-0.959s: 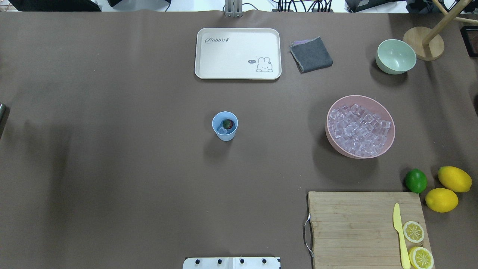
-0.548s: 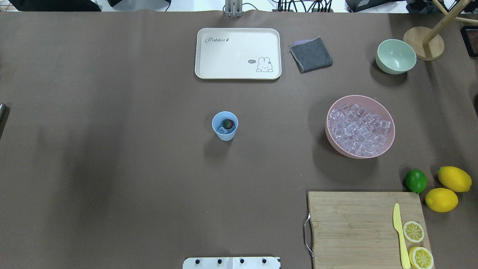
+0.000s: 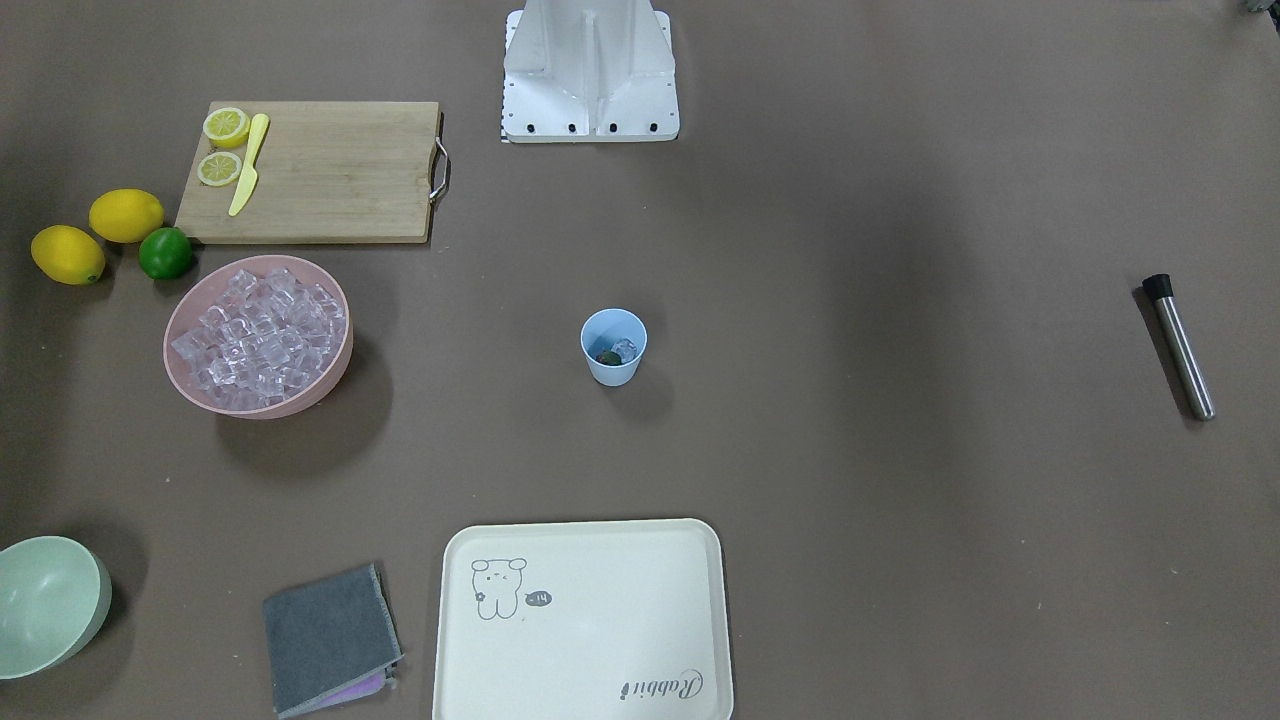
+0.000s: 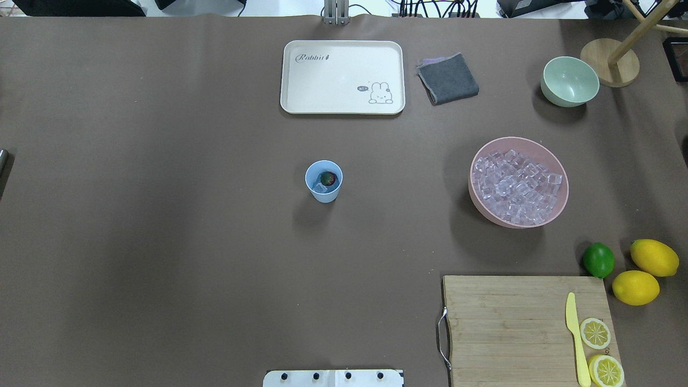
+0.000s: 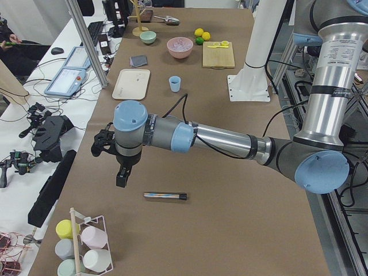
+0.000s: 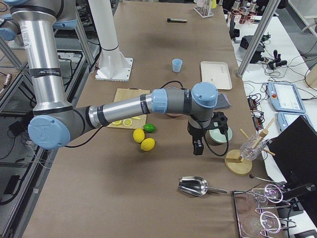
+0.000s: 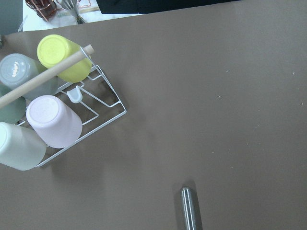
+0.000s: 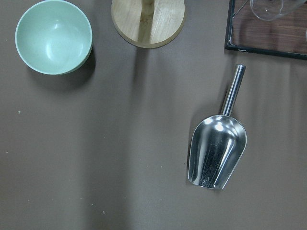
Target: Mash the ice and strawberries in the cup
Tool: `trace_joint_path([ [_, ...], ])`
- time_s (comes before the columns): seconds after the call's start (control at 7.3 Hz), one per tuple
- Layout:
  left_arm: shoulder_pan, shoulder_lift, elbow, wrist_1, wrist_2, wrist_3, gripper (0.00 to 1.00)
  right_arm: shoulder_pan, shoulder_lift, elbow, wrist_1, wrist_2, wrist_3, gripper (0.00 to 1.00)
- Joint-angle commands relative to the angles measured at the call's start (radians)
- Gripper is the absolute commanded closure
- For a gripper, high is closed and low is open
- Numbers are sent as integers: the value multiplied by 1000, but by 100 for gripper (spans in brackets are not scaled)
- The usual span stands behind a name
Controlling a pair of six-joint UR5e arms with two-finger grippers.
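The light-blue cup (image 4: 323, 181) stands upright mid-table, also in the front view (image 3: 613, 347). Inside it lie a strawberry (image 4: 329, 178) and an ice cube (image 4: 320, 187). More ice (image 4: 516, 185) fills the pink bowl (image 4: 559, 203) at the right. A steel muddler with a black tip (image 3: 1180, 347) lies flat on the table's far left end, its end also in the left wrist view (image 7: 189, 208). My left gripper (image 5: 122, 175) hangs above the table next to the muddler (image 5: 165, 196). My right gripper (image 6: 198, 147) hovers past the green bowl. Both grippers are empty, but I cannot tell whether either is open or closed.
A cream tray (image 4: 342, 77), grey cloth (image 4: 448, 78) and green bowl (image 4: 570, 81) line the far side. A cutting board (image 4: 510, 328) with yellow knife and lemon slices, a lime (image 4: 598, 259) and two lemons sit front right. A metal scoop (image 8: 217, 148) and a cup rack (image 7: 43, 110) lie at the table ends.
The cup, bowls and other objects have not moved. Only a faint shadow on the table's left side has shifted.
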State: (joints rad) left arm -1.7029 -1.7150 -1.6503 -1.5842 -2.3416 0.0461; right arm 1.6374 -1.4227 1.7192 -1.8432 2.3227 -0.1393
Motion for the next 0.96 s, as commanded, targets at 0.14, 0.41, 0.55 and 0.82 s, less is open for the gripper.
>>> trace_joint_path([
  [0.14, 49, 116, -60, -43, 5, -5, 1, -1, -24, 5, -2, 9, 41, 1],
  [0.41, 80, 140, -51, -65, 2, -6, 1, -2, -32, 14, 7, 7, 30, 1],
  [0.55, 81, 143, -51, -68, 2, -6, 1, -2, -33, 7, 24, 4, 29, 1],
  [0.82, 81, 131, -77, -62, 2, -8, 1, -5, -30, -1, 48, 4, 43, 1],
])
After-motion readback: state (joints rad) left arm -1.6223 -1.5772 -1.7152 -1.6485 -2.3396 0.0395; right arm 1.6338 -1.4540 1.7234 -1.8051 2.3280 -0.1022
